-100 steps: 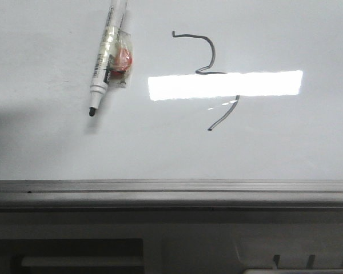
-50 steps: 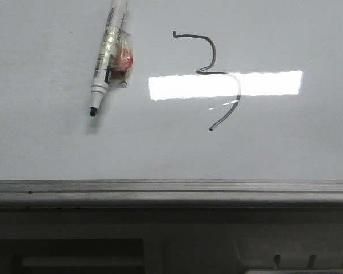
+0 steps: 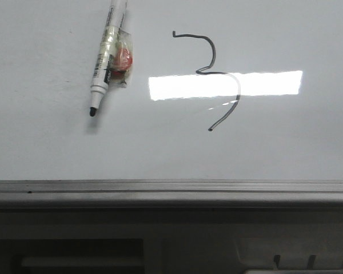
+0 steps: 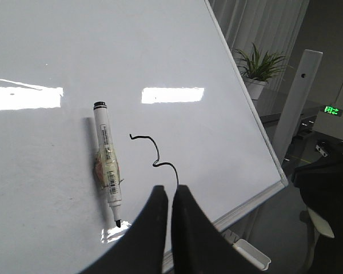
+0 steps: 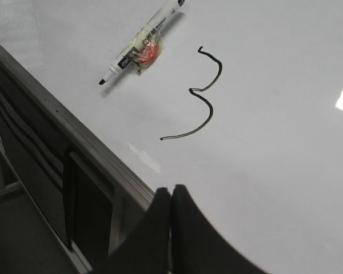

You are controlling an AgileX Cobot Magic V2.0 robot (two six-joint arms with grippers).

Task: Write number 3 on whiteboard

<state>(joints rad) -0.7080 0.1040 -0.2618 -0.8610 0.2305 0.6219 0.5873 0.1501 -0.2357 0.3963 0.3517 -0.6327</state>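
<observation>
Number 3 point(image 3: 212, 74) is already drawn on the whiteboard point(image 3: 286, 148): a thin dark wobbly figure right of centre, its upper bowl at the far side, its lower bowl crossing the bright rectangular reflection point(image 3: 263, 83), and a long tail ending nearer the board's grey edge strip point(image 3: 171, 191). Judging by that, the writing looks finished and what is left is to keep clear of the ink.

The marker point(image 3: 106, 60) lies flat on the board, left of the figure and apart from it, uncapped tip pointing near and slightly left, with a small clear-and-red wad point(image 3: 122, 59) taped to its barrel. Neither arm holds it. The left gripper point(image 4: 170, 197) hangs above the board with its two dark fingers pressed together and nothing between them; the right gripper point(image 5: 170, 197) is likewise closed and empty, over the near edge.

To end well, both arms should draw back upward and toward the near side rather than sweep sideways, since a finger dragged across the strokes would probably smear them. The bare marker tip could also leave a stray mark if nudged.

Past the board's right edge the left wrist view shows a potted plant point(image 4: 262, 65), a white post point(image 4: 297, 103) and a green lit sign point(image 4: 331, 109), all well apart.
</observation>
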